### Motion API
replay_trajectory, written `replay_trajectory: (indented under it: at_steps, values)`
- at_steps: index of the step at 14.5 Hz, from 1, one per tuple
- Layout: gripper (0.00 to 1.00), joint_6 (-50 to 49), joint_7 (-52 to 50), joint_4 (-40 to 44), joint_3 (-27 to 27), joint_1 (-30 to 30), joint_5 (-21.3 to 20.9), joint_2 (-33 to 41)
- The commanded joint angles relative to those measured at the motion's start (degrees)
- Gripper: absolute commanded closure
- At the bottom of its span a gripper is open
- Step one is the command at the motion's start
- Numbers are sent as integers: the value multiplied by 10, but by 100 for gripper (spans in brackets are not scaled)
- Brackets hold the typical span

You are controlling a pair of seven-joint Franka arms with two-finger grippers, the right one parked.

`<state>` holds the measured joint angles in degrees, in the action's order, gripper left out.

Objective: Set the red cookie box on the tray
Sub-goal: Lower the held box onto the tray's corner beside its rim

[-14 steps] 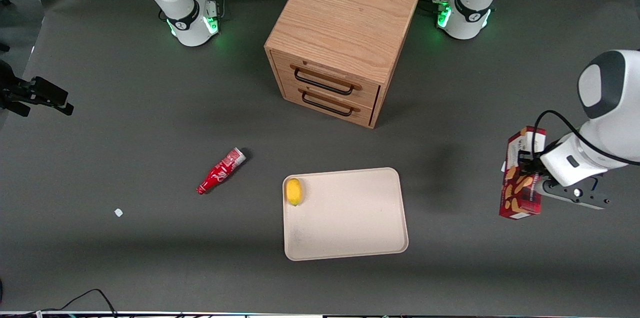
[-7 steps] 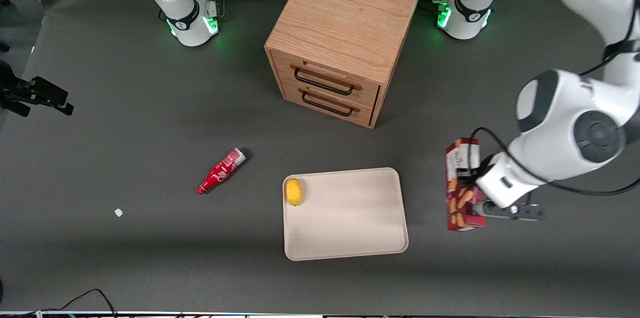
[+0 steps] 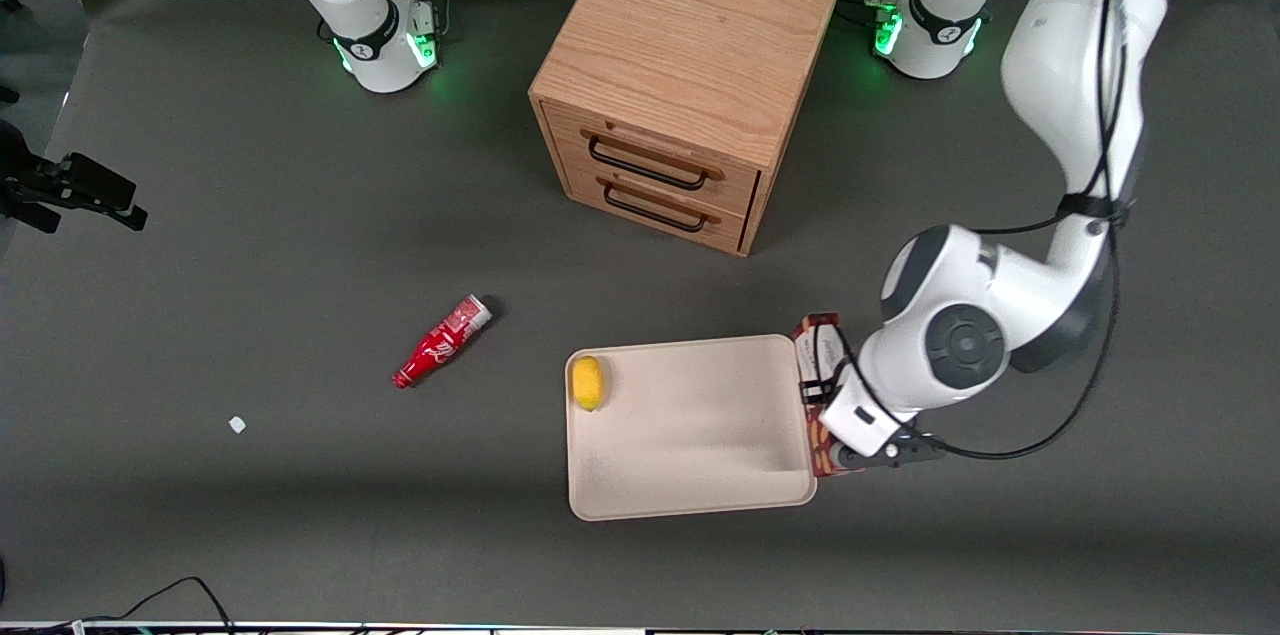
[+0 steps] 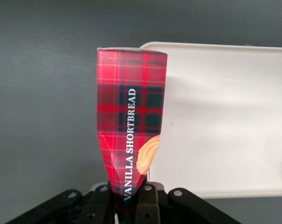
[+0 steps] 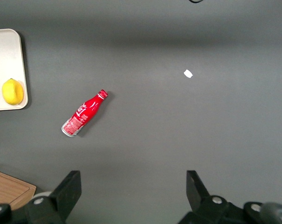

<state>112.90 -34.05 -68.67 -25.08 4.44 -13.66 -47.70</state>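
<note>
— Fingers [image 4: 147,205] first: how do they stand?
— Clamped on the red cookie box [image 4: 130,126]; in the left wrist view the black jaws pinch the narrow end of the carton, which sticks out away from the camera, tartan-patterned, with "VANILLA SHORTBREAD" printed along it and a cookie picture near the grip.
— Now walk me across the front view, starting at the parked arm's end of the table.
— A tiny white scrap [image 3: 237,424] lies alone on the grey table [image 3: 250,215]. Next a red bottle [image 3: 441,342] lies on its side, well apart from the tray. Farther from the camera, mid-table, stands a wooden cabinet [image 3: 690,65] with two drawers, both shut, each with a dark handle.
— And the tray?
— The tray [image 3: 700,475] lies flat, nearer the camera than the cabinet, with a lemon [image 3: 588,382] resting inside it near one corner.
— Where is the box against it?
— Held in the air at the tray's edge toward the working arm's end. The wrist view shows part of the box over the tray's rim and part over bare table; it does not rest on the tray.
— The gripper?
— The gripper [image 3: 838,430] sits at that same edge, mostly hidden under the arm's wrist
</note>
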Motion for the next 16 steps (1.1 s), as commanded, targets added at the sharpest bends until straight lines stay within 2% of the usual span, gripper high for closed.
replay_trajectory:
  at_steps: [1,16]
  values:
    - [100,18,-23,36,12,28,-24,-48]
    - [100,50,-25,37,17,43,-31,-70]
